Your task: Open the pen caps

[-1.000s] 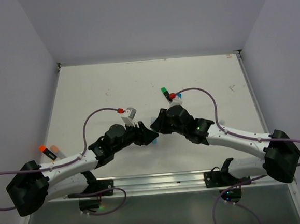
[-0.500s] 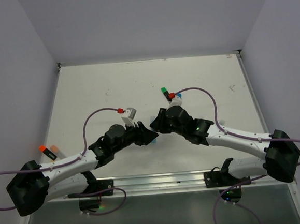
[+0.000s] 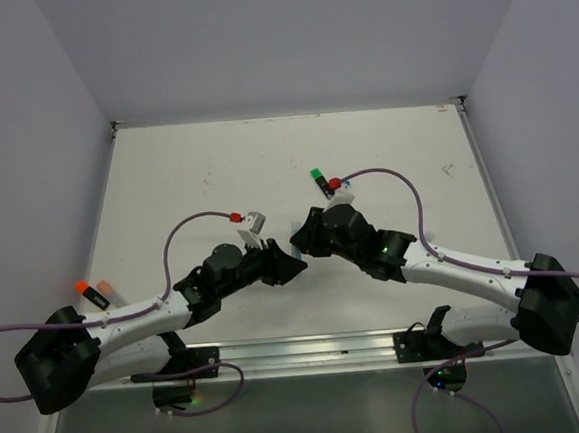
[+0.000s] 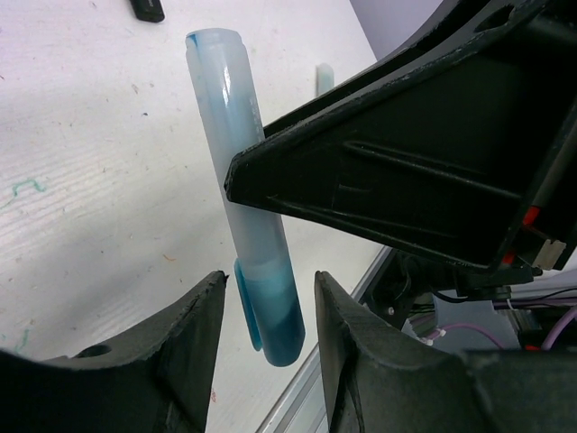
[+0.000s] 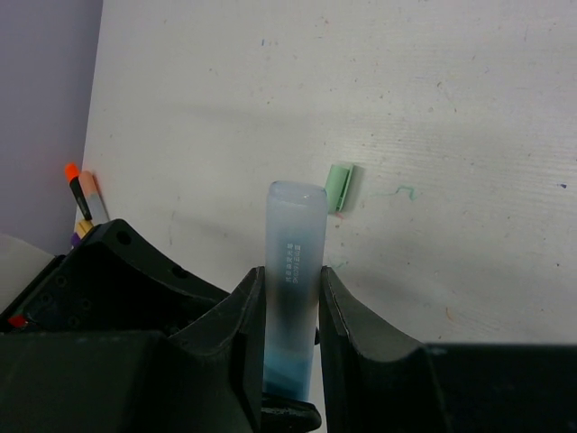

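Right gripper [image 5: 293,281] clamps the light-blue marker [image 5: 296,216] as anchor; left gripper [image 4: 269,283] brackets its six-o'clock blue cap [image 4: 276,325] for pulling, grip unclear.

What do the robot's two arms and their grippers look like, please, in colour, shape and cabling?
Both the left arm and right arm have white tubular links with bulky black joint housings and black bases. A purple cable with a red connector loops along each. The right arm shows a small green light. The left gripper and right gripper have matte black, wedge-shaped fingers.
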